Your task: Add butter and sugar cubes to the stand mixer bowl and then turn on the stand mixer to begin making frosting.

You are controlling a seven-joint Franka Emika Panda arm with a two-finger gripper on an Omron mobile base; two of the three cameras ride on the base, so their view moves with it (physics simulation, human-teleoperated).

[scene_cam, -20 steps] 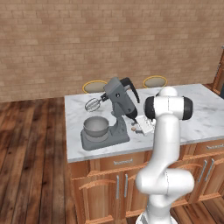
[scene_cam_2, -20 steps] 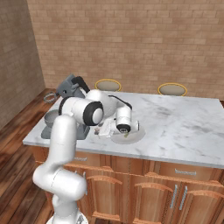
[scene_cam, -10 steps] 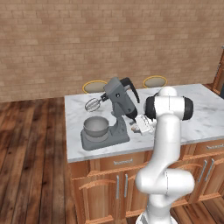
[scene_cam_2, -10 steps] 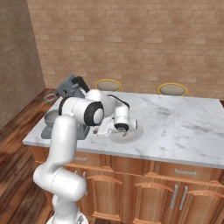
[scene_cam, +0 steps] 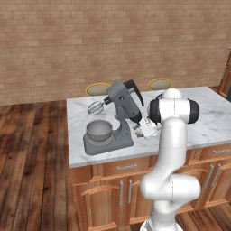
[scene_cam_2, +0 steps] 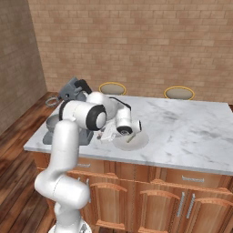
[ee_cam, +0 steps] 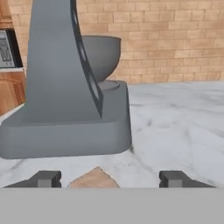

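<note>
Grey mixer (ee_cam: 65, 87) fills the upper left of my hand view, bowl (ee_cam: 101, 54) half hidden behind it. Jaws stand wide around a tan lump (ee_cam: 94, 180), cut off at bottom centre.

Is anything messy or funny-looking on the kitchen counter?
Nothing is spilled or broken. The mixer has its head tipped back, so the whisk hangs above the bowl rather than in it. That's how you load it.

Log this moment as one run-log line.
end effector: open, low over counter, straddling small tan block | stand mixer: just ahead, head tilted up | stand mixer bowl: on base | plate: beside end effector
</note>
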